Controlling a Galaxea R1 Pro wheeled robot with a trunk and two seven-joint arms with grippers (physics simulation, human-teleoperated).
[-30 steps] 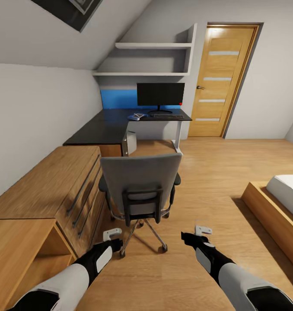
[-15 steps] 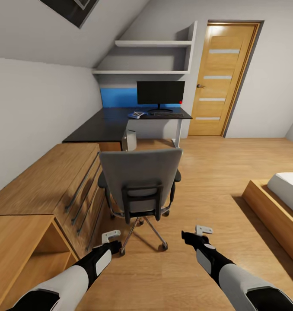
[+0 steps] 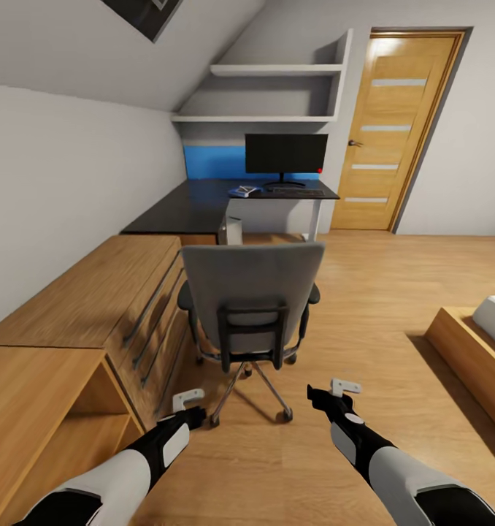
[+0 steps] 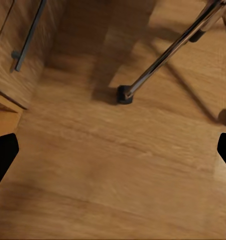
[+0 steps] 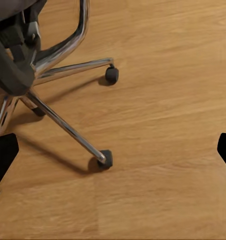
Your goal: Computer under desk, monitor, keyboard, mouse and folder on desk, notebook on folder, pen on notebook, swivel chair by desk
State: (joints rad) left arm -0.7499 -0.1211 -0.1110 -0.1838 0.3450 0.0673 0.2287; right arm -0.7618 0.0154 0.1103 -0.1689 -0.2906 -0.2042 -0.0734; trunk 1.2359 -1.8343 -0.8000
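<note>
The swivel chair (image 3: 251, 292) stands just ahead with its grey back toward me, so its seat is hidden. Its chrome base and castors show in the left wrist view (image 4: 163, 60) and the right wrist view (image 5: 63, 125). Beyond it is the black desk (image 3: 189, 208) with the monitor (image 3: 286, 153), the keyboard (image 3: 297, 192) and a small blue and white item (image 3: 245, 191) too small to identify. The grey computer (image 3: 231, 230) sits under the desk. My left gripper (image 3: 193, 413) and right gripper (image 3: 322, 400) hang open and empty over the floor, short of the chair's base.
A low wooden dresser (image 3: 94, 307) runs along the left wall, close to the chair. A wooden door (image 3: 401, 131) is at the far right, wall shelves (image 3: 277, 95) above the desk, and a bed frame (image 3: 474, 351) at the right. Wooden floor lies between chair and bed.
The whole view has shifted: the camera moved closer to the chair and turned slightly left. Both arms keep the same pose and nothing in the room has moved.
</note>
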